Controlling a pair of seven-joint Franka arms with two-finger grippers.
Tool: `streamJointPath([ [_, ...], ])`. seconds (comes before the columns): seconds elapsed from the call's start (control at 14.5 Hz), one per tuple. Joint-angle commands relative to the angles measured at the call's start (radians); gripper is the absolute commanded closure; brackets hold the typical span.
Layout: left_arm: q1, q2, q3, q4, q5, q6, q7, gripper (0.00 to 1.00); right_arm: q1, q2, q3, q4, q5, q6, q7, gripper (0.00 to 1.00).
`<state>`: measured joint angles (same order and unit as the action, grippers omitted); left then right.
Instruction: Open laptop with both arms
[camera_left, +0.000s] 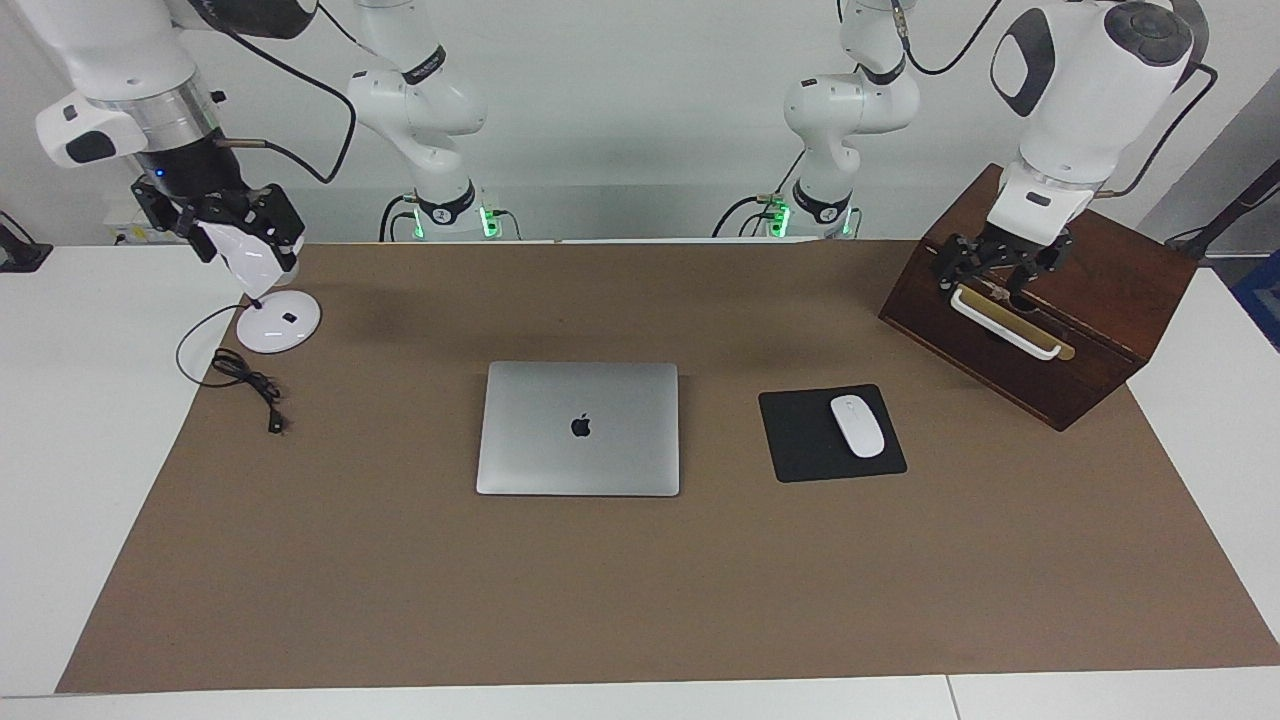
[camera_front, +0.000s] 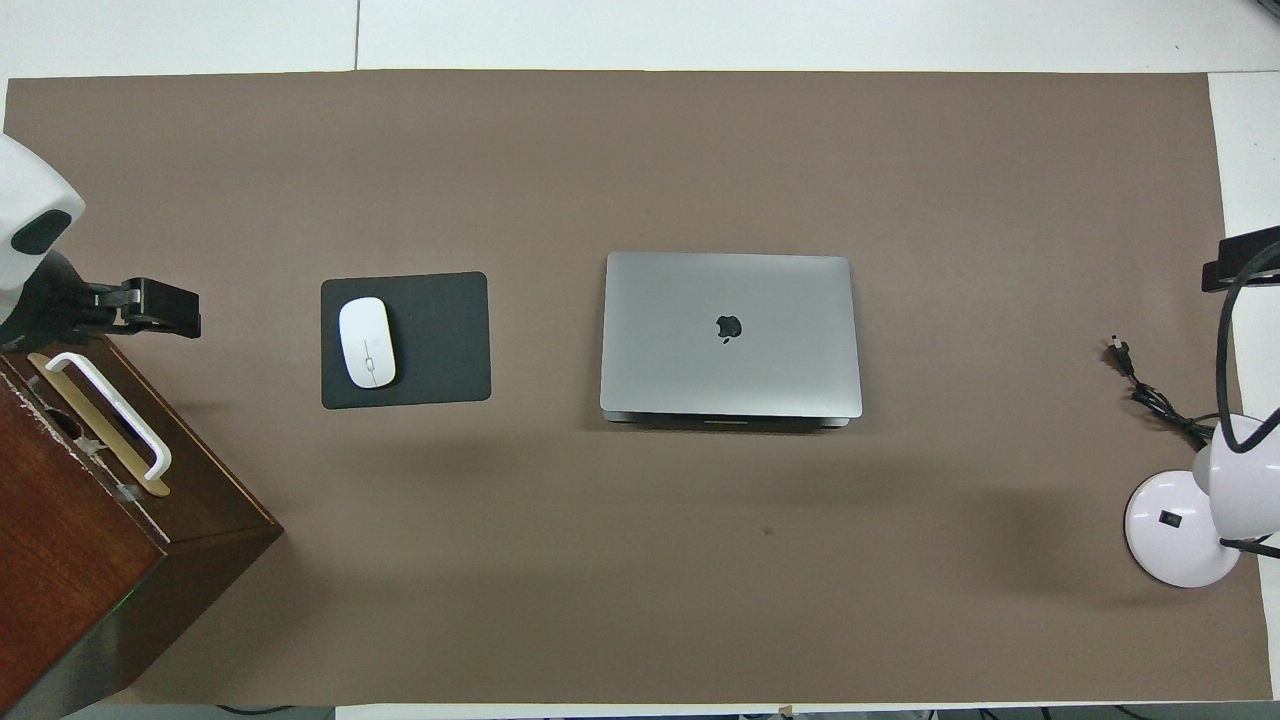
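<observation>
White mouse on black pad

1. In the overhead view the wooden box is cut off by the frame's nine o'clock and six o'clock edges.
2. The left end effector shows there only as a dark block; the arm above it leaves the frame at nine o'clock.
3. The lamp is clipped at the three o'clock edge.
4. In the facing view the right end effector overlaps the lamp's white head, so its finger spacing cannot be read.
5. The laptop lies closed, its keyboard hidden.
</observation>
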<state>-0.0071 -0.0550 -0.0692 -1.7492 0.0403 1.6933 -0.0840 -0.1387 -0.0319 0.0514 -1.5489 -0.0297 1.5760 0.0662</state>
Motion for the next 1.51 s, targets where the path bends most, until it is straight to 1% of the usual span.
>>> streamJointPath([
  [0.0, -0.004, -0.031, 0.005, -0.041, 0.001, 0.025, -0.010, 0.00, -0.004, -0.016, 0.001, -0.016, -0.001, 0.013, 0.018, 0.00],
  [0.83, -0.001, -0.032, 0.005, -0.039, 0.001, 0.002, -0.017, 0.00, -0.005, -0.017, -0.001, -0.020, -0.001, 0.013, 0.014, 0.00],
  [1.03, -0.008, -0.034, 0.003, -0.038, 0.001, -0.020, -0.078, 0.00, -0.005, -0.017, -0.001, -0.020, -0.001, 0.016, 0.015, 0.00],
  [1.24, -0.016, -0.034, -0.003, -0.039, 0.000, -0.038, -0.092, 0.00, -0.004, -0.017, -0.001, -0.020, -0.001, 0.016, 0.018, 0.00],
  [1.44, -0.013, -0.037, -0.001, -0.039, -0.055, -0.044, -0.152, 0.00, -0.004, -0.017, -0.001, -0.020, -0.001, 0.021, 0.018, 0.00],
])
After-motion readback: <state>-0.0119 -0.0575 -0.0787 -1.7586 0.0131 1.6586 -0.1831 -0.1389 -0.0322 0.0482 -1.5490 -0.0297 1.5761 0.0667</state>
